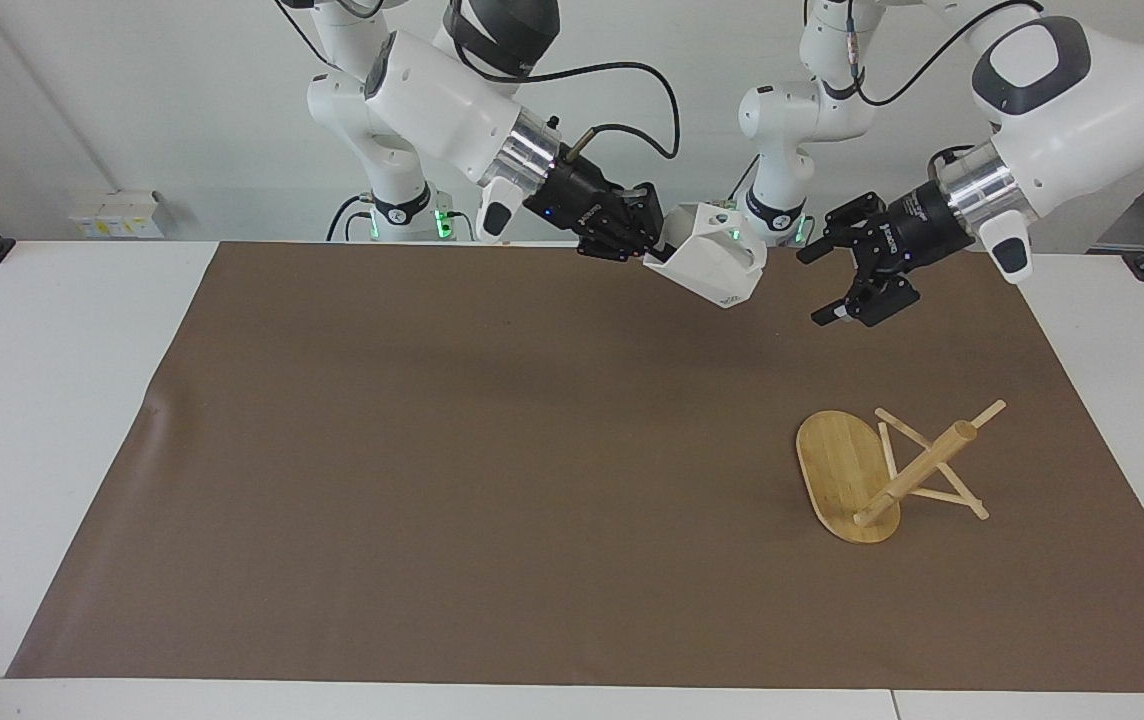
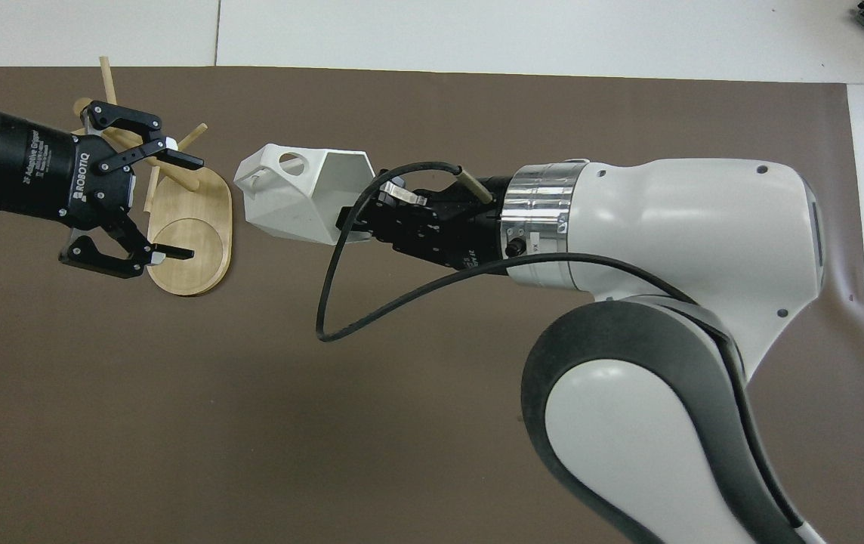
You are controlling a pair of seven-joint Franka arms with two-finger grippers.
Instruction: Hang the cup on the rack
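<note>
The white faceted cup (image 1: 710, 264) hangs in the air over the mat's edge by the robots, tilted on its side, its pierced handle (image 2: 286, 162) on top. My right gripper (image 1: 660, 257) is shut on the cup's rim wall. The bamboo rack (image 1: 917, 470) stands toward the left arm's end, its oval base (image 1: 837, 465) flat on the mat and its pegs above it. My left gripper (image 1: 820, 285) is open and raised beside the cup. In the overhead view the left gripper (image 2: 189, 208) spreads over the rack's base (image 2: 198, 219), partly hiding the post.
A brown mat (image 1: 432, 450) covers most of the white table (image 1: 32, 400). The right arm's cable (image 2: 371, 302) loops out under its wrist. Small boxes (image 1: 117, 212) sit by the wall at the right arm's end.
</note>
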